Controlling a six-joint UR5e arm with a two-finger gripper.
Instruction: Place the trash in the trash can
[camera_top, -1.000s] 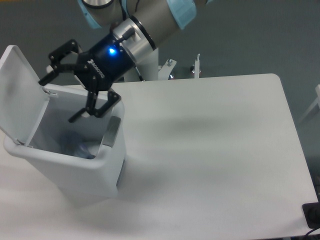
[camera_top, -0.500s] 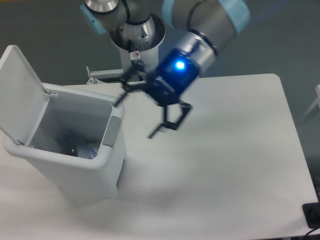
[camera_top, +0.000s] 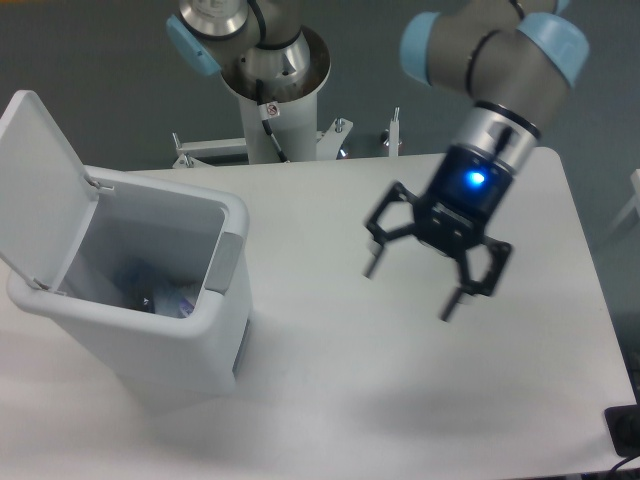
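Large white rectangular plastic bin (camera_top: 150, 330), flip lid open: held bluish-purple trash (camera_top: 160, 297). Black two-finger gripper (camera_top: 410, 287): jaws wide, empty, above white table (camera_top: 330, 400). Task judged near complete.

Large white rectangular plastic trash can (camera_top: 190, 350) at table's left, hinged lid flipped up, grey tab on right rim. Inside at bottom: crushed clear plastic bottle (camera_top: 160, 297), partly visible.

- White table (camera_top: 330, 400) spreads out beneath the gripper (camera_top: 410, 287).
- Dark grey floor (camera_top: 100, 60) lies beyond it.
- Black object (camera_top: 625, 430) sits at the table's near right corner, well below-right.
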